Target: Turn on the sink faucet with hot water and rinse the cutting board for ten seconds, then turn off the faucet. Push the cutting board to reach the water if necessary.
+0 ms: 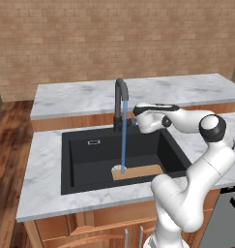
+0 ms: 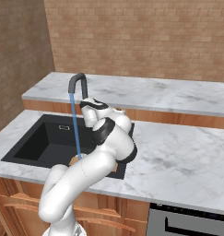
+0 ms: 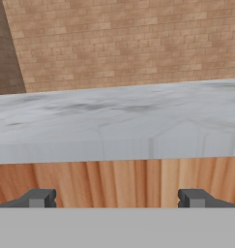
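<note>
Viewing from the left base camera, we find the water [image 1: 123, 135] running as a straight blue stream from the spout of the sink faucet [image 1: 121, 104] onto the left end of the cutting board [image 1: 138, 171], which lies flat at the front of the sink [image 1: 80, 160] with its long axis along the front wall. Our gripper [image 1: 136, 119] sits just right of the faucet's base, at about the height of the side lever; the board lies well below it and toward us. We judge the coming move to be the shut-off, turning on this short gap between jaws and lever. The forearm reaches in level from the right, elbow raised.

From the right base camera, the hand [image 2: 91, 110] sits close beside the faucet column, the stream falling just left of it; our own arm covers most of the board.

Through the hand camera, the two fingertips [image 3: 39, 198] stand wide apart with nothing between them, facing the rear counter [image 3: 119, 131] and the brick wall [image 3: 128, 43].
</note>
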